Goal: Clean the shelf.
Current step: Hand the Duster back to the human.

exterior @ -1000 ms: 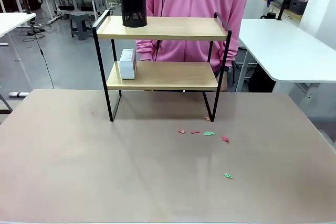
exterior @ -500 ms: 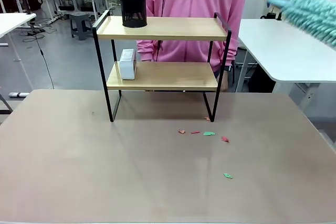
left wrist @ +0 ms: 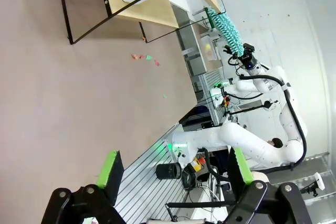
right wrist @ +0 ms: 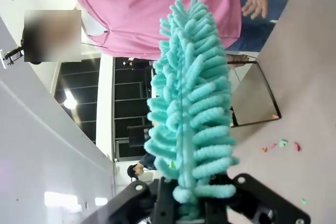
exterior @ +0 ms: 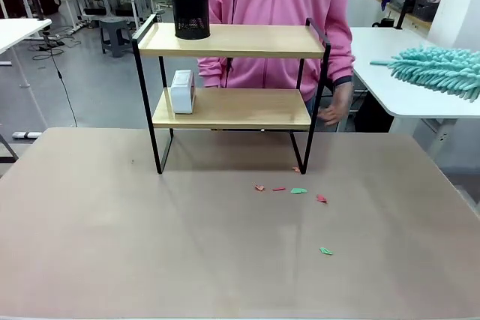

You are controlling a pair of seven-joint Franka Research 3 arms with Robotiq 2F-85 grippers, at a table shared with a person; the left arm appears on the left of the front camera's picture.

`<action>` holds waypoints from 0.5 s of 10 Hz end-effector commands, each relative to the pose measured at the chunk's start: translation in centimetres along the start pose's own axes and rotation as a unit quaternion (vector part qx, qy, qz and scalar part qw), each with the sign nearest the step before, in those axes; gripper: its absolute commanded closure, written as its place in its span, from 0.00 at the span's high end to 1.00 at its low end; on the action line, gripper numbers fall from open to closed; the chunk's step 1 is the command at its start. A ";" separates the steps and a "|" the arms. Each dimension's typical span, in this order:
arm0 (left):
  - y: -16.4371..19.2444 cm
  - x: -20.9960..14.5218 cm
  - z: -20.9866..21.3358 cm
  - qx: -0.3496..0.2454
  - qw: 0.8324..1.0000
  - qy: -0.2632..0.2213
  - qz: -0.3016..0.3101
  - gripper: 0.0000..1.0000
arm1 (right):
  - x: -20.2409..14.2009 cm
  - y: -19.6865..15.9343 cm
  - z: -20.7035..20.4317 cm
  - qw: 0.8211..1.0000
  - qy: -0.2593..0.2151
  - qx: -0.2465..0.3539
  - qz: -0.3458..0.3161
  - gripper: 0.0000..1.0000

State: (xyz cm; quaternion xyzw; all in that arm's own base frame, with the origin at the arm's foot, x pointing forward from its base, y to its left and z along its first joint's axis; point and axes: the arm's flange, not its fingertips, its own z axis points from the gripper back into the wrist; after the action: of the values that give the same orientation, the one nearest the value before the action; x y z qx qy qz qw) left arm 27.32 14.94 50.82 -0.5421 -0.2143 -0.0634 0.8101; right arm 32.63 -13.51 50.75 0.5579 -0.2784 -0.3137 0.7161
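Small red and green paper scraps [exterior: 298,190] lie on the tan table [exterior: 150,245] just in front of the shelf [exterior: 232,107], which stands at the far edge holding a black mesh cup [exterior: 190,10] above and a white box [exterior: 182,91] below. The right gripper [right wrist: 191,211] is clamped on a turquoise chenille duster [right wrist: 191,124]; the left gripper [left wrist: 170,174] has its fingers spread apart. Behind the shelf stands a person in a pink hoodie [exterior: 274,5].

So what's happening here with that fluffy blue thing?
The robot's right end effector is shut on a teal duster, held up at the right side, off the shelf. The shelf carries a black mesh cup on top and a small white box below. A person in pink stands behind it. Paper scraps lie on the table. The left end effector is open, holding nothing.
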 end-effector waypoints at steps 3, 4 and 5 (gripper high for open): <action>0.0 -0.1 0.4 -0.001 1.000 0.004 -0.010 1.00 | -0.2 0.2 0.5 1.000 0.008 0.014 0.020 0.14; 0.0 -0.1 0.4 -0.001 1.000 0.004 -0.010 1.00 | -0.2 0.2 0.5 1.000 0.008 0.014 0.020 0.14; 0.0 -0.1 0.4 -0.001 1.000 0.004 -0.010 1.00 | -0.2 0.2 0.5 1.000 0.008 0.014 0.020 0.14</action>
State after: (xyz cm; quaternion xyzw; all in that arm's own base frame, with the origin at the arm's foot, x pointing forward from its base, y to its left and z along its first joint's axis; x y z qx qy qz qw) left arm 27.32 14.94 50.83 -0.5420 -0.2145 -0.0636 0.8101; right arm 32.34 -13.60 51.13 0.5645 -0.2826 -0.3044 0.7133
